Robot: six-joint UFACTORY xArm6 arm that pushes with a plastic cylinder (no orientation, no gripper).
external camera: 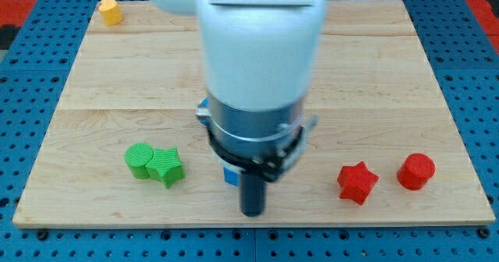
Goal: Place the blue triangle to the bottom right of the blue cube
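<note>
Pushing slowly is best here: my tip is just right of a blue block, shape mostly hidden behind the arm. The tool is a rod without jaws, gripping nothing.

Green blocks left, red blocks right; arm hides centre.

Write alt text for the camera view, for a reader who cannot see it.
A white robot arm fills the middle of a wooden board; my tip sits just right of a mostly hidden blue block. A green cylinder touches a green star at left, a red star and red cylinder lie right, and a yellow block sits top left.
</note>
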